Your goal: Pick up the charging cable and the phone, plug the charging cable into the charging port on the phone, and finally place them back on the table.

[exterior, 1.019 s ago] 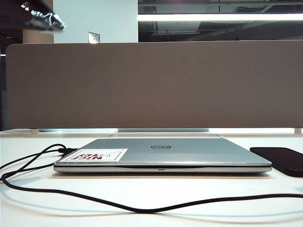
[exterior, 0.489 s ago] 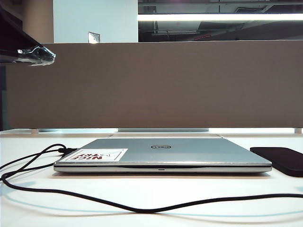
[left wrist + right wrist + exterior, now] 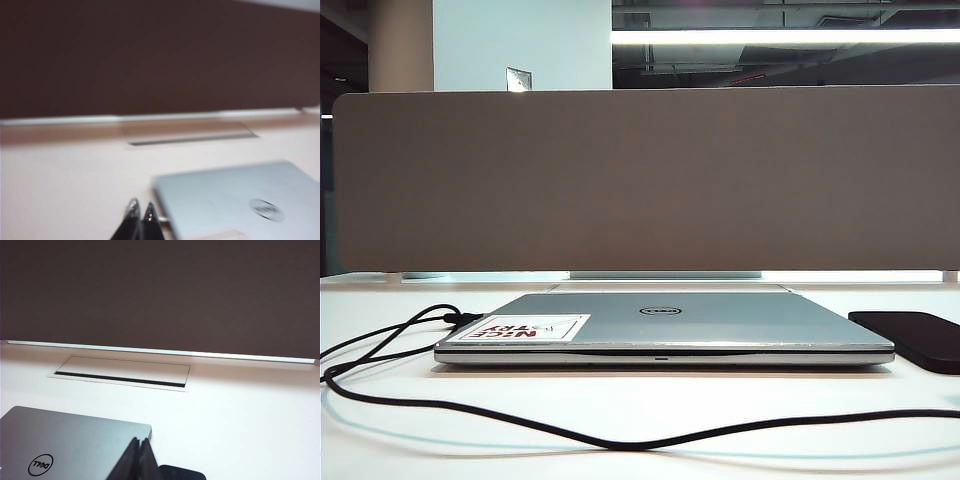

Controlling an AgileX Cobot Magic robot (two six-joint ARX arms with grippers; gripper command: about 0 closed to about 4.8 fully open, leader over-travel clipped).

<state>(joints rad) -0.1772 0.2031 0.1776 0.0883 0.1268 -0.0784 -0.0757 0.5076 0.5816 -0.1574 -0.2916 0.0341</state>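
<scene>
- The charging cable (image 3: 620, 440) lies loose on the white table (image 3: 740, 410), running along the bottom of the exterior view and looping at the lower left. Its plug end is not visible, so it cannot be told whether it is in the phone.
- The phone (image 3: 910, 338) lies flat at the right edge of the exterior view, just beside the closed silver Dell laptop (image 3: 665, 325). Its charging port is too small to see.
- The left gripper (image 3: 140, 215) has its fingers together and holds nothing. It hangs above the table near a corner of the laptop, in a blurred picture.
- The right gripper (image 3: 139, 452) is also closed and empty, above the laptop's edge and the phone.
- Neither gripper appears in the exterior view.
- A brown-grey fabric divider (image 3: 640, 180) stands behind the table, and a cable slot (image 3: 120, 377) is set into the tabletop.
- Behind it are a pale wall and a ceiling light strip.
</scene>
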